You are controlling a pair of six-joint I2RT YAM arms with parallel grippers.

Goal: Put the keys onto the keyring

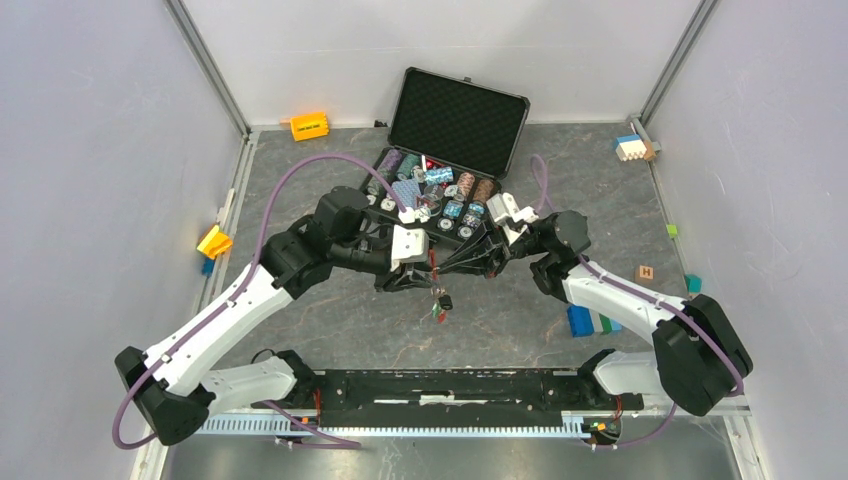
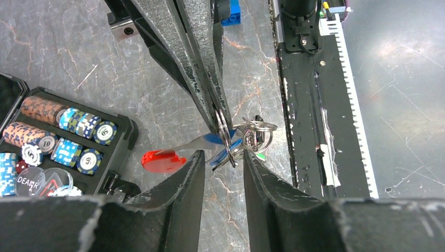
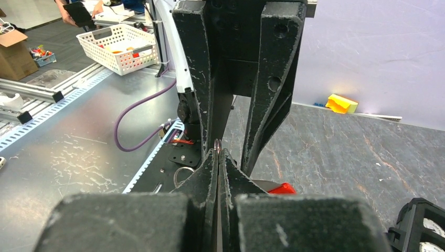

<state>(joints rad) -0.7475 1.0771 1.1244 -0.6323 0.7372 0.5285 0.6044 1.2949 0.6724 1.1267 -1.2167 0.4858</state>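
Left wrist: keyring (image 2: 162, 160) is being clamped by right end effector (image 2: 218, 113) while blue key (image 2: 212, 140) is being straddled by part-open left end effector (image 2: 220, 160), pending closure.

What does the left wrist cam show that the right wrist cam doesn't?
Left wrist only: the blue-capped key and a bunch of small rings hanging at the keyring.
Right wrist only: a yellow block, a white basket in the background and a purple cable.
Both: the right gripper shut on the keyring's thin metal ring, the left gripper facing it with jaws apart, and the red fob.
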